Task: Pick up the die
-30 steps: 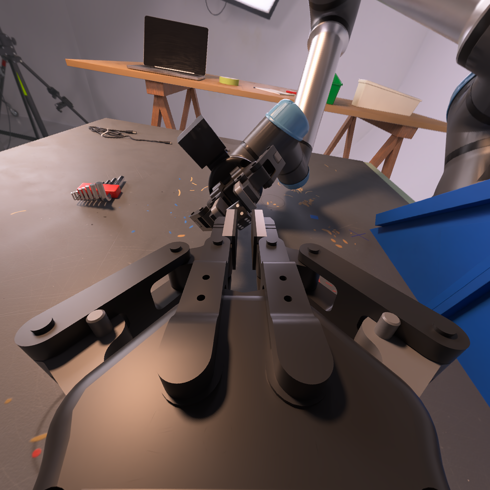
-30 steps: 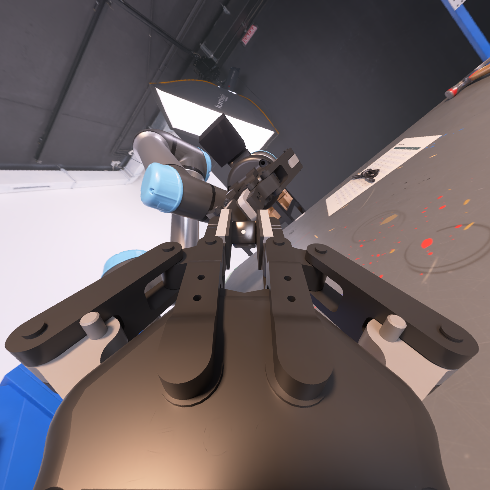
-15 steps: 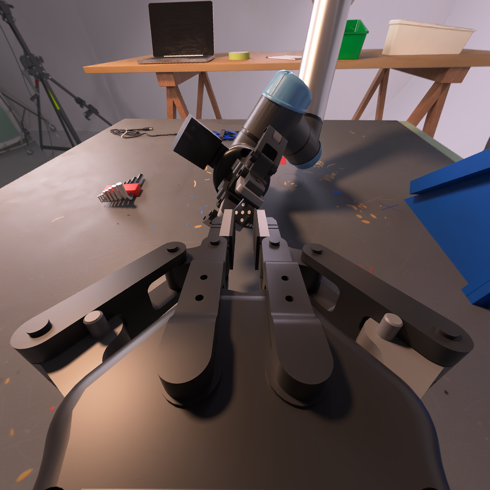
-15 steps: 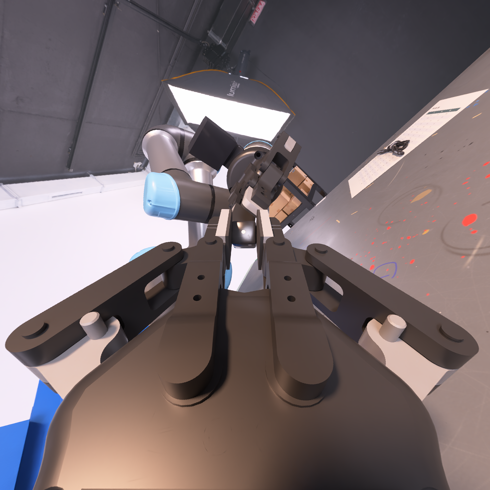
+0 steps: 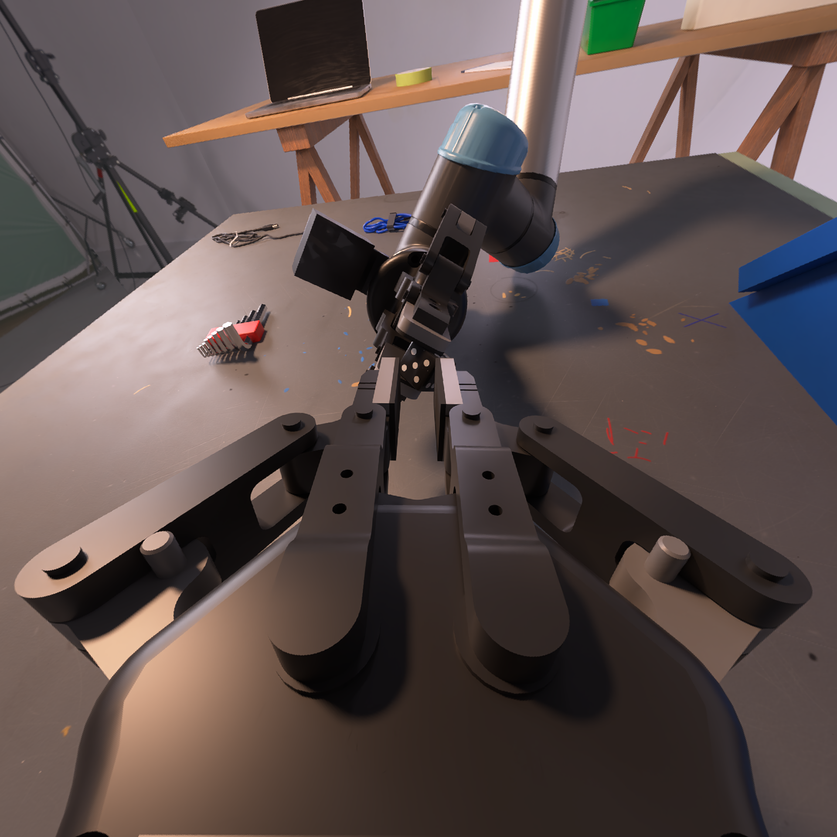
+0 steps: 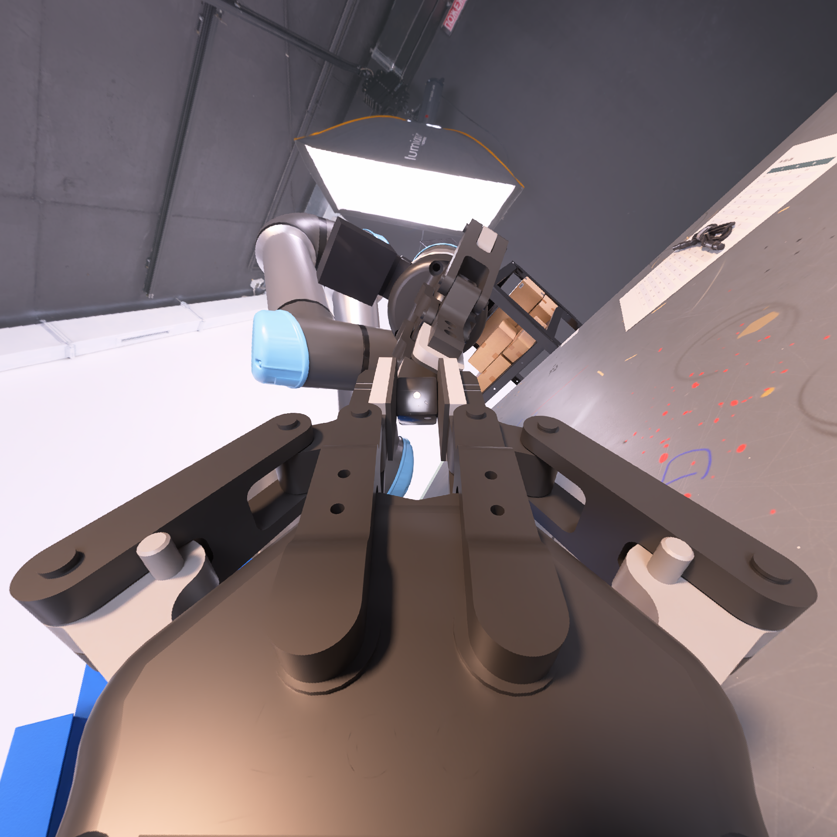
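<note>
The die [image 6: 416, 401] is black with white pips. My right gripper [image 6: 416, 389] is shut on it, its pads pressed flat against two opposite faces, and holds it in the air above the dark table [image 5: 136, 430]. My left gripper [image 5: 416, 382] faces the right one nose to nose. Its jaws stand a little apart, and the die [image 5: 416, 367] sits tilted at their tips with a narrow gap on each side. The right arm's wrist [image 5: 475, 194] fills the middle of the left wrist view.
A red hex key set [image 5: 233, 337] lies at the left of the table. A blue bin [image 5: 792, 326] stands at the right. A black cable [image 5: 244, 235] and a blue cable [image 5: 385, 223] lie at the back. A white sheet [image 6: 724, 235] lies on the table.
My left gripper's jaws have spread slightly off the die. The right gripper keeps hold of it. Both wrists have turned, and the left view has swung round.
</note>
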Tool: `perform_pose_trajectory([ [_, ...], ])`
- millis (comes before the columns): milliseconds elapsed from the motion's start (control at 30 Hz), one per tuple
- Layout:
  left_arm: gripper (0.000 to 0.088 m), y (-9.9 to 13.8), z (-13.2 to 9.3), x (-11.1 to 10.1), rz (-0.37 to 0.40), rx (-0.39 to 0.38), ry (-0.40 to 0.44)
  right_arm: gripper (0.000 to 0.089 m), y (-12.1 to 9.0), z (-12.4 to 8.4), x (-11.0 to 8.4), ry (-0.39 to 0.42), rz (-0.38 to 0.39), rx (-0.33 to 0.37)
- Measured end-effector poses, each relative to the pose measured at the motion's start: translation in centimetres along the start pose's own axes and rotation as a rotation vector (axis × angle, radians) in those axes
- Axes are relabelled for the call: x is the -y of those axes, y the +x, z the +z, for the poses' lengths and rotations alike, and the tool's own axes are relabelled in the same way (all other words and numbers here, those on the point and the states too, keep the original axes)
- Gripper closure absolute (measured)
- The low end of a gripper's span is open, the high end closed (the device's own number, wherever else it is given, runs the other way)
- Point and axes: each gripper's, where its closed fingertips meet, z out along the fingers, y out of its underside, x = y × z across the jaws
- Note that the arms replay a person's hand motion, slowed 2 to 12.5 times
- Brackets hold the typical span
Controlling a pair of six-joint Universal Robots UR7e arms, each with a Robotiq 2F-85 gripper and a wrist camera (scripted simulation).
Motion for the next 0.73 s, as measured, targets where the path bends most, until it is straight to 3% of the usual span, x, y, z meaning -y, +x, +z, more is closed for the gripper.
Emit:
perform_pose_trajectory([
  [400,0.0771,-0.03,-0.18,0.02,0.068,0.049,-0.021,0.0736,0.12,0.12,0.02,-0.002,0.000,-0.008],
  [733,0.0803,-0.28,-0.23,-0.18,0.137,0.120,-0.052,0.0736,0.52,0.05,0.06,-0.015,-0.036,-0.056],
])
